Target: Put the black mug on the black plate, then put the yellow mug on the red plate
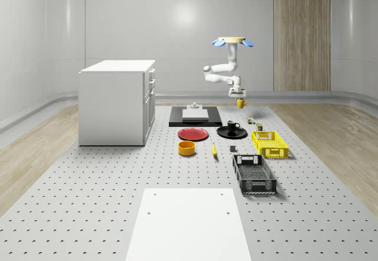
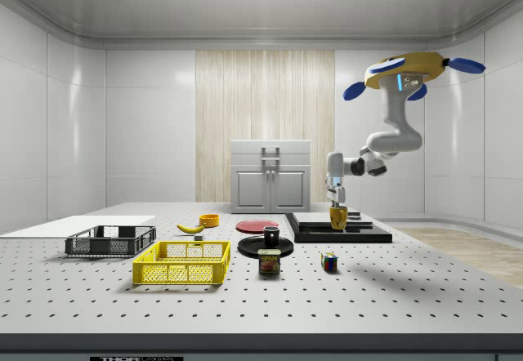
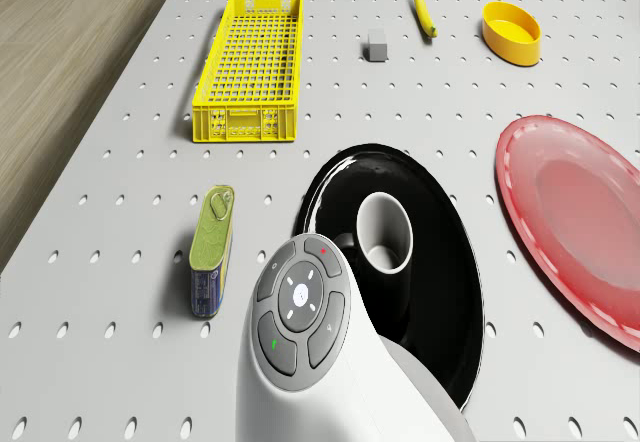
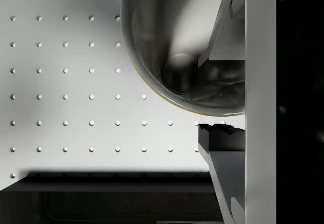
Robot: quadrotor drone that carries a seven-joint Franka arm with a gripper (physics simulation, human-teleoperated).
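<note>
White sheet [image 1: 188, 222] nearest in the whole-scene view, lying flat on the perforated table [image 1: 88, 202]. Behind it toward that view's right, black crate [image 1: 254, 174], then yellow crate [image 1: 270, 144]. Small grey block [image 1: 233, 149] and banana [image 1: 214, 149] between the crates and the orange bowl [image 1: 186, 148]. Red plate [image 1: 193, 134] bare, just behind the bowl. Black plate [image 1: 232, 132] beside it toward that view's right, black mug [image 1: 233, 126] standing upright on it. Tin can [image 2: 269, 261] near the front in the side view, label reads SPAM, other writing too small to read; it stands upright by the black plate in the drone view. Colour cube [image 2: 329, 261] near the can. Black tray [image 1: 195, 118] behind the plates with a white block on it. White cabinet [image 1: 117, 101] on the whole-scene view's left.

Drone [image 2: 406, 73] hovers high above the far part of the table, behind the black plate. Arm bends down from it to the gripper [image 1: 239, 97], which is pinching the yellow mug [image 1: 240, 103], fingers on its rim. Mug hangs in the air, clear of the table, above the spot between black tray and black plate, well apart from the red plate. Wrist view looks into the mug with one finger [image 4: 223, 138] beside its rim
</note>
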